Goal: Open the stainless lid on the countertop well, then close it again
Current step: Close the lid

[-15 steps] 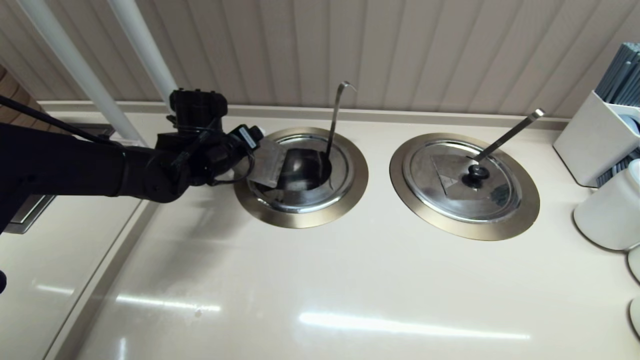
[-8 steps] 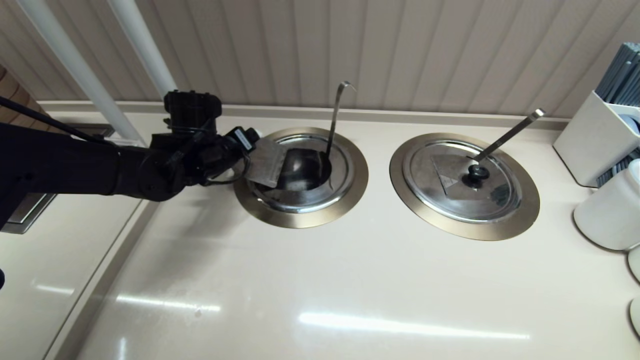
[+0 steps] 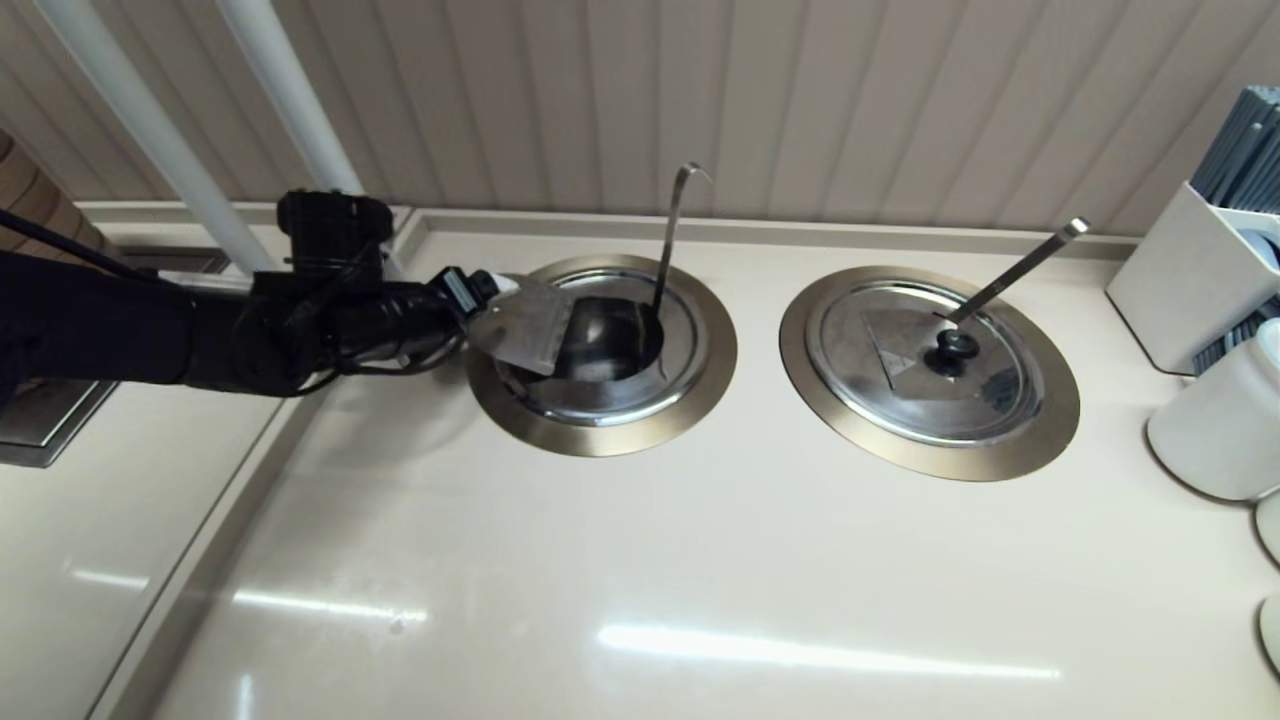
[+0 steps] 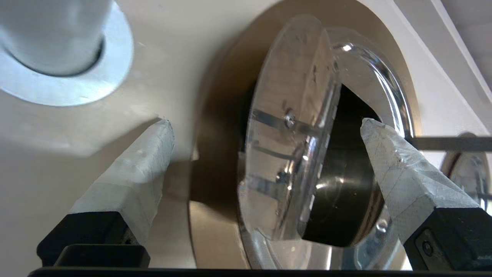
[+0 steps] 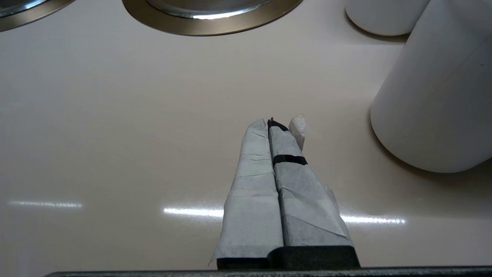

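The stainless lid (image 3: pixel 527 325) stands tilted up on its edge at the left side of the countertop well (image 3: pixel 600 438), whose dark bowl (image 3: pixel 612 338) lies uncovered. The hook-tipped ladle handle (image 3: pixel 672 230) rises from the bowl. My left gripper (image 3: pixel 488 297) hovers at the well's left rim, open. In the left wrist view the lid (image 4: pixel 286 146) stands edge-on between the wide-spread fingers (image 4: pixel 142 177), touching neither, its underside showing. My right gripper (image 5: pixel 271 123) is shut with nothing in it, low over the bare counter; the head view does not show it.
The twin well to the right stays covered by its lid (image 3: pixel 925 360) with a straight handle (image 3: pixel 1020 265). White containers (image 3: pixel 1215 420) and a white holder (image 3: pixel 1190 285) crowd the right edge. A white pole (image 3: pixel 290 100) and its base (image 4: pixel 57 50) stand behind the left arm.
My left gripper has barely moved, still at the well's left rim. The lid keeps its tilted stand on the left rim.
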